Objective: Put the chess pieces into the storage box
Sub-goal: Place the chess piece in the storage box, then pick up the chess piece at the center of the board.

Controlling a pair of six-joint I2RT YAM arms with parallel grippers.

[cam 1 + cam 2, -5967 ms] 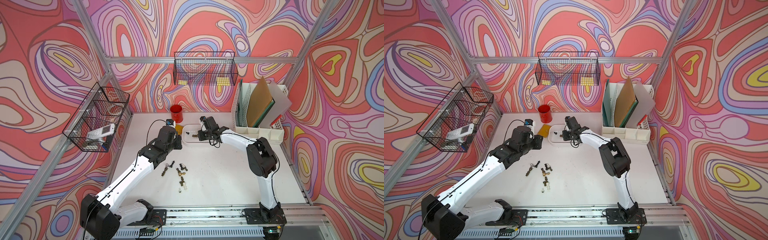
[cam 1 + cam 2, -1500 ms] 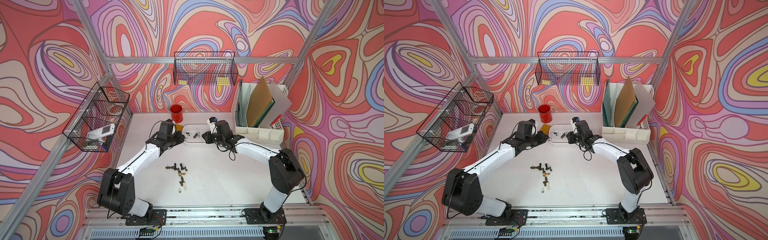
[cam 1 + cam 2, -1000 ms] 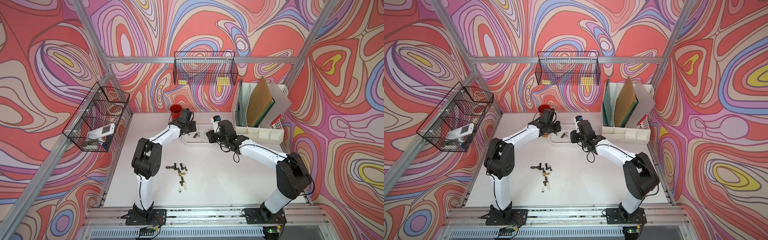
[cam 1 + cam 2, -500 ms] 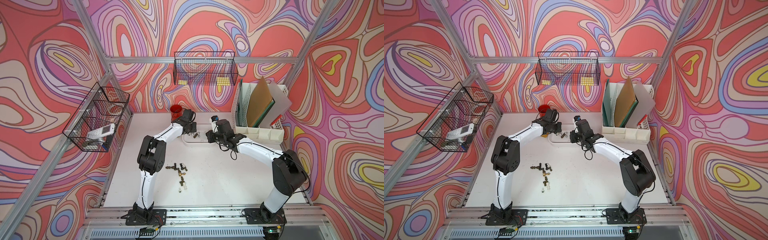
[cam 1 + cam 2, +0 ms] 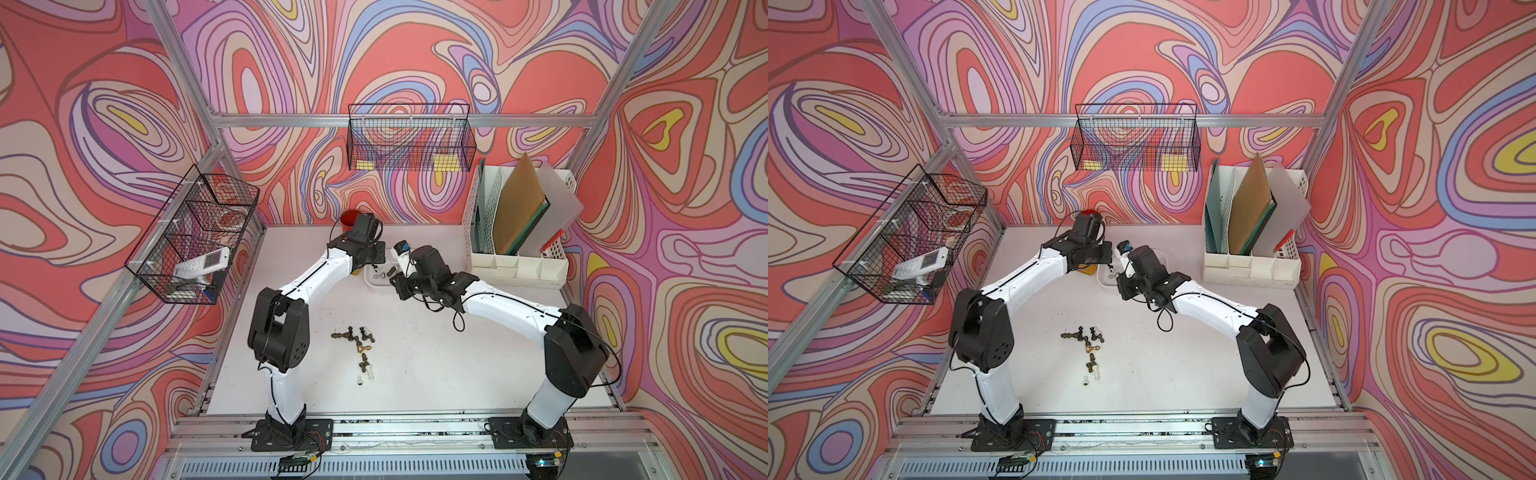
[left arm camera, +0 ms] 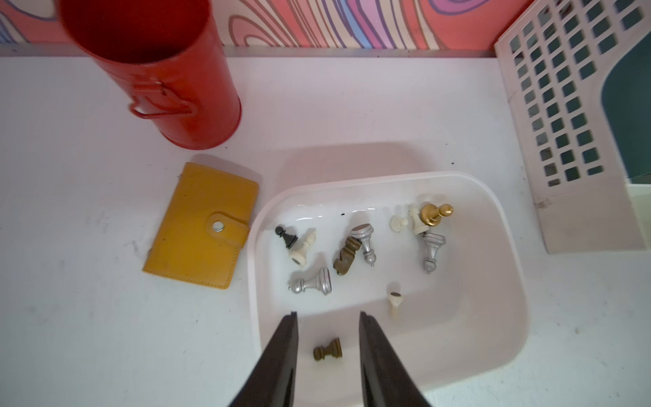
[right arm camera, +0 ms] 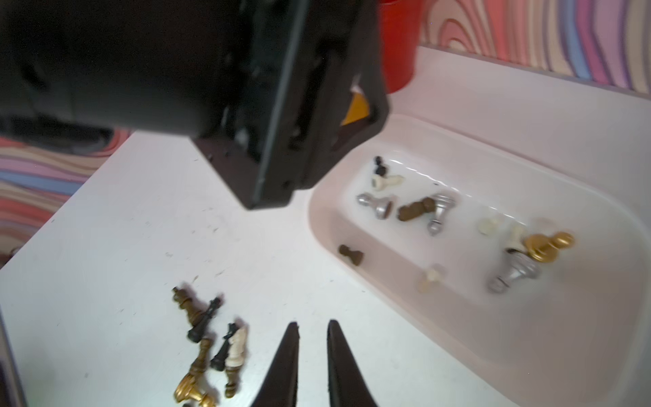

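Along the near edge of the worktop (image 5: 436, 365) an aluminium rail (image 5: 415, 423) is seen, and both arm bases are bolted to it. Somewhat nearer the near edge than the far one, left of the middle, a loose cluster of chess pieces (image 5: 360, 348) is left lying on the scuffed white surface. They are bronze, black, gold and cream, and most are toppled.

Beyond them the right gripper (image 7: 313, 324) is held over bare worktop between that cluster and the storage box (image 6: 493, 299). Its fingers are only narrowly parted and nothing is gripped between them.

The storage box is set close to the far edge, near its middle. About ten pieces are scattered on its floor: silver, cream, black, brown and gold. The left gripper (image 6: 327, 313) is poised above the box's near wall with its fingers partly open, and nothing is held. A dark bronze pawn (image 6: 327, 349) is seen lying on its side below the gap.

To the box's left a yellow wallet (image 6: 200, 225) is laid flat, and a red cup (image 6: 169, 88) is stood by the far edge. The far right corner is taken up by a white file organiser (image 5: 515, 266).

The cell is framed in aluminium and walled with swirling red, pink and purple patterns. A wire basket (image 5: 411, 141) is hung on the back wall. Another wire basket (image 5: 166, 274) is hung on the left wall, and a white handset (image 5: 201, 262) is kept in it.
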